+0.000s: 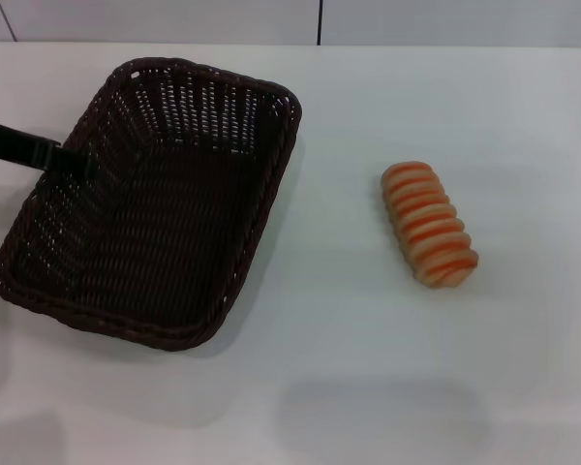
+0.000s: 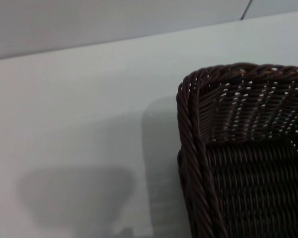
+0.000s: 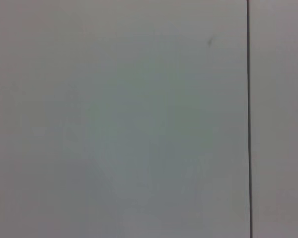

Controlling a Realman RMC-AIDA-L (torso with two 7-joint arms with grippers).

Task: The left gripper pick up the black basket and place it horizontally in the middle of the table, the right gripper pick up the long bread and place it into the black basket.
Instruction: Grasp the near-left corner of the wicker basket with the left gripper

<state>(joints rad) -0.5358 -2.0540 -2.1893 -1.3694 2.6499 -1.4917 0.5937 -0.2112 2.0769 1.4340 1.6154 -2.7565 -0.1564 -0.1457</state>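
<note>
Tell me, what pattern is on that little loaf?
Orange crosswise stripes on the cream, ridged long bread; the head view shows it best.

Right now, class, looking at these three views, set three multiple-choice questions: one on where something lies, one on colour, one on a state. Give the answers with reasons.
1. Where does the bread lie?
A. in the basket
B. on the table, to the robot's right of the basket
C. held by a claw

2. What colour are the bread's stripes?
A. green
B. orange
C. blue

3. What is in the basket?
A. nothing
B. one loaf
C. two loaves

Answers:
1 B, bare table separates loaf and basket.
2 B, orange bands cross the cream loaf.
3 A, only the woven bottom shows; the left claw reaches its left rim.
</note>
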